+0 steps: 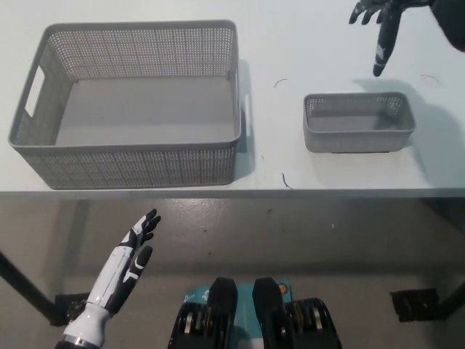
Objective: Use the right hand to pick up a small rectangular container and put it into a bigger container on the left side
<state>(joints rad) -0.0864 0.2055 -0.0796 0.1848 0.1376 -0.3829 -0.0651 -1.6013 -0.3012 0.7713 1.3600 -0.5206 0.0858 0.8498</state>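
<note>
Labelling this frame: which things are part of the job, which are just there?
Job:
small basket, on the table's right
big basket, left, empty
right hand, open, beyond the small basket

Just there:
left hand, open, below the table edge
table

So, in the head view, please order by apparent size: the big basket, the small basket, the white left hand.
1. Big basket, clearly largest.
2. Small basket.
3. White left hand, smallest; it sits nearer the camera, below the table edge, so it is unsure.
</note>
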